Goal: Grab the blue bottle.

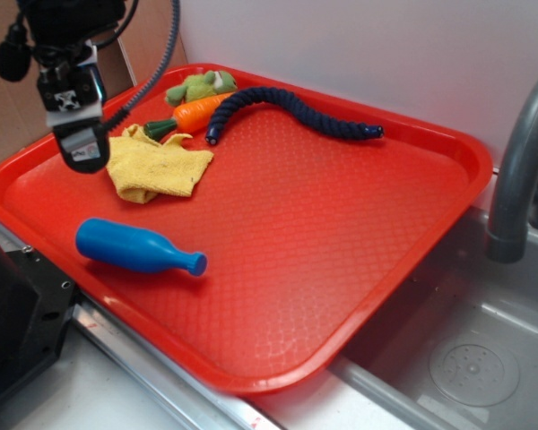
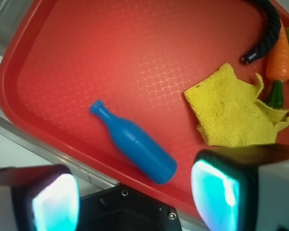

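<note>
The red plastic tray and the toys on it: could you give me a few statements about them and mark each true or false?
1. The small bright blue plastic bottle lies on its side on the red plastic tray. True.
2. The robot's gripper is clamped on the bottle. False: it hangs open above the tray, apart from the bottle.
3. The yellow cloth is crumpled beside the orange toy carrot. True.
4. The dark navy braided rope is coiled around the bottle. False: it lies near the tray's far edge, away from the bottle.
5. The bottle stands in the metal sink. False: it is on the tray.
</note>
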Robot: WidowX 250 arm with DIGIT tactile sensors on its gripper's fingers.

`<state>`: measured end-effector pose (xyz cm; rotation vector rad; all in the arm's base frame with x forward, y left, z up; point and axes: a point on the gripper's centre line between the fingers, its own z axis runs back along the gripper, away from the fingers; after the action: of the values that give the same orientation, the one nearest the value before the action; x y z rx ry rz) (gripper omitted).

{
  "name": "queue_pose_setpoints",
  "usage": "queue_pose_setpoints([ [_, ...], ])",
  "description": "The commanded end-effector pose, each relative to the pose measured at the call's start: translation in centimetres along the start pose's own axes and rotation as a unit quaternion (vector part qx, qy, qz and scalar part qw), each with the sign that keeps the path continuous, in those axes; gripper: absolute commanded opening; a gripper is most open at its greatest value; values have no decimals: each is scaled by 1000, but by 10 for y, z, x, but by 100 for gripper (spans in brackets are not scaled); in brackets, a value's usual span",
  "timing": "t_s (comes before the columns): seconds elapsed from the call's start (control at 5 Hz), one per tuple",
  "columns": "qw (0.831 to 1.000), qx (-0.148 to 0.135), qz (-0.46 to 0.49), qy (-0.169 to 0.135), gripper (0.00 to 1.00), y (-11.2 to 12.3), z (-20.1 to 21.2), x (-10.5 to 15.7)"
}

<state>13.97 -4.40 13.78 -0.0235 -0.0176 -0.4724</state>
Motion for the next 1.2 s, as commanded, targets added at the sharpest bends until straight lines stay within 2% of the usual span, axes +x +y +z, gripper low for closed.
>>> queue_pose_setpoints([
  [0.0, 996, 29, -83, -20, 100, -1, -70, -1],
  [0.2, 997, 3, -77, -26, 100, 1, -88, 4],
  [0.4, 995, -11, -95, 8, 100, 4, -115, 17],
  [0.6, 994, -8, -107, 24, 100, 1, -118, 20],
  [0.8, 995, 0, -95, 23, 0, 2, -109, 20],
  [1.0, 998, -3, -62, 10, 0, 3, -84, 19],
])
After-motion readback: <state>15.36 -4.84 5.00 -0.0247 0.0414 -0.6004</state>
